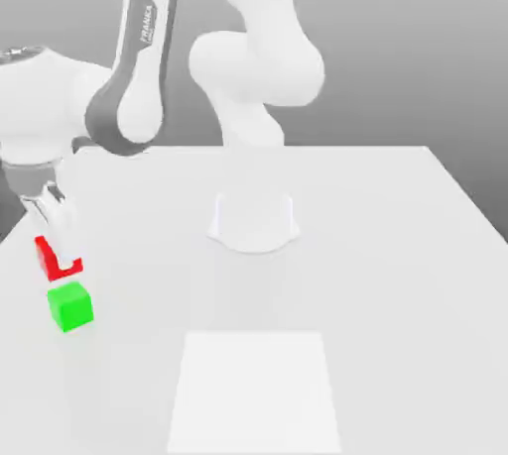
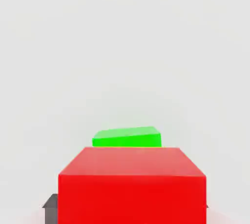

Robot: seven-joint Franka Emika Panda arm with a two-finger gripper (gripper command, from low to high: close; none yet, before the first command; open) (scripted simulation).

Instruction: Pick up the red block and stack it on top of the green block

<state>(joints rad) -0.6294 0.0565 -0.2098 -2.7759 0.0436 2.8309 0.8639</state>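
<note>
My gripper [image 1: 58, 251] is at the exterior view's left edge of the table, its white fingers shut on the red block [image 1: 44, 257]. One finger hides the middle of the block. The green block [image 1: 70, 306] rests on the table right beside the red one, nearer the front edge, with a narrow gap between them. In the hand view the red block [image 2: 132, 184] is close up, with the green block [image 2: 128, 137] just beyond it. Whether the red block is off the table I cannot tell.
The arm's white base [image 1: 254, 221] stands mid-table. A paler square patch [image 1: 256, 390] lies flat near the front edge. Both blocks sit near the table [image 1: 397, 275] edge at the exterior view's left.
</note>
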